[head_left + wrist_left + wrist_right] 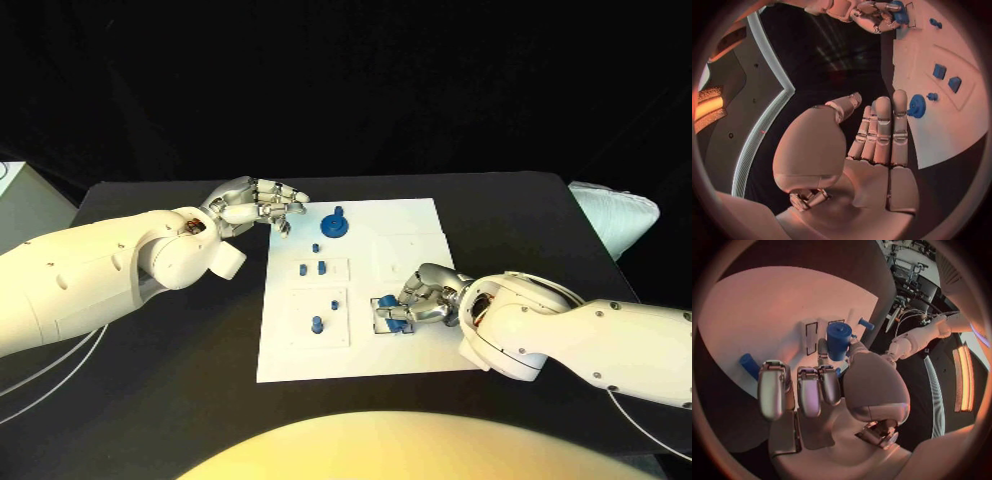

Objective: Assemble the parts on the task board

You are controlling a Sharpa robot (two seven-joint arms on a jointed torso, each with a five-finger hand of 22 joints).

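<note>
task board: white plate mid-counter, long axis running away from the robot.
right hand: at the board's near right part, fingers closed round a blue cylindrical part; held on its side just over a square outlined slot, as the right wrist view has it. contact with the board: cannot tell.
left hand: at the board's far left corner, holding nothing. left wrist view shows the fingers straight and side by side, thumb apart. fingertips near the blue gear, not touching it.
blue gear: flat on the board's far part, with a small peg just beside it.
other parts: two small blue blocks in the middle-left recess; an upright blue peg in the near-left recess; another small piece between them; a loose blue cylinder lying beyond the right hand's fingers.
step (my read): right hand is seating its cylinder in the near-right slot; assembly roughly mid-way, several parts unplaced.
next move calls for: keep the cylinder lying flat, centre it over the slot, push straight down, then let go without dragging it. left hand is well placed to take the gear afterwards.
risk: a tilted entry would jam the part or shift the board.
</note>
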